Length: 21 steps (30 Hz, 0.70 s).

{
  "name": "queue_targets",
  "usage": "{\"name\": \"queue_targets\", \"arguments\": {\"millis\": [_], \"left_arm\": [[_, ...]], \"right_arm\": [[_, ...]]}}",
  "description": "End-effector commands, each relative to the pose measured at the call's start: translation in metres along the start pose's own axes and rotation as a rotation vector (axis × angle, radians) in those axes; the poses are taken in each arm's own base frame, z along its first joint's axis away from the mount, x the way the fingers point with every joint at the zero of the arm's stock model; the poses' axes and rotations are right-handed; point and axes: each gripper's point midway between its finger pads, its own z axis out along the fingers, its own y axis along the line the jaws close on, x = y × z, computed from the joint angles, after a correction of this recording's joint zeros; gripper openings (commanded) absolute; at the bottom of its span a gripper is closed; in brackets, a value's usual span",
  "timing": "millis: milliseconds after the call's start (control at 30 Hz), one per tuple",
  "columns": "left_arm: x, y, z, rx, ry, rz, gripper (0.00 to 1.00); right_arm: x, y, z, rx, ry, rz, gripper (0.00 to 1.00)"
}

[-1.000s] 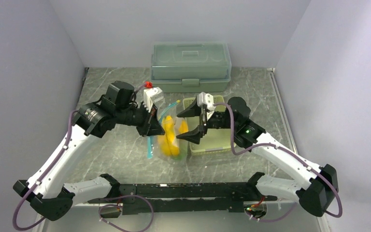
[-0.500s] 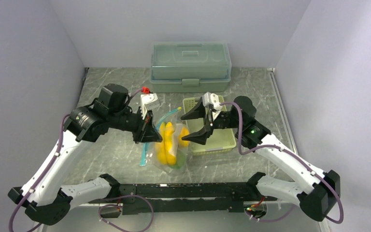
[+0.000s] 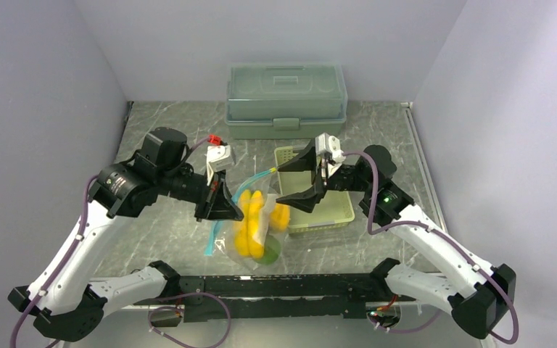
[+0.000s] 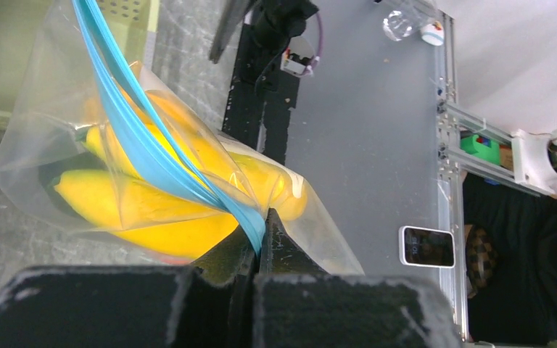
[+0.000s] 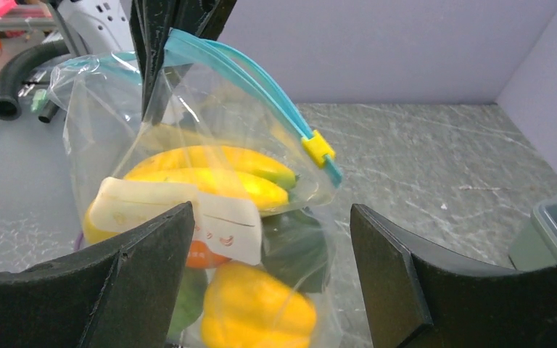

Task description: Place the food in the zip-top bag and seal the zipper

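A translucent green lidded box (image 3: pixel 286 98) sits at the far edge of the marbled table (image 3: pixel 159 123). A pale green slotted basket (image 3: pixel 341 216) lies just in front of it.

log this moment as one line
left gripper: shut on zipper | right gripper: open, facing bag | bag: bananas and pepper inside

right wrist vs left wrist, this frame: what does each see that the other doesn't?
Right wrist only: the yellow slider on the zipper, a white label on the zip-top bag, and the right jaws, open. Left wrist only: a phone lying off the table. Both: the bag, the bananas inside it, and the left jaws shut on the zipper.
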Motion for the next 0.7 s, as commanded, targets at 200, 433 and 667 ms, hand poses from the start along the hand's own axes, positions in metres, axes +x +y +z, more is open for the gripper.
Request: {"name": "queue_targets", "arguments": {"millis": [200, 433, 667], "left_arm": [[-0.017, -0.041, -0.011, 0.187, -0.067, 0.136, 0.0], [-0.018, -0.043, -0.012, 0.196, -0.072, 0.146, 0.0], [-0.017, -0.041, -0.011, 0.195, -0.069, 0.141, 0.0]], "right_arm": [[-0.052, 0.007, 0.011, -0.106, -0.157, -0.068, 0.83], [-0.052, 0.011, 0.018, -0.175, -0.174, -0.037, 0.8], [-0.045, 0.014, 0.023, -0.215, -0.195, 0.0, 0.69]]}}
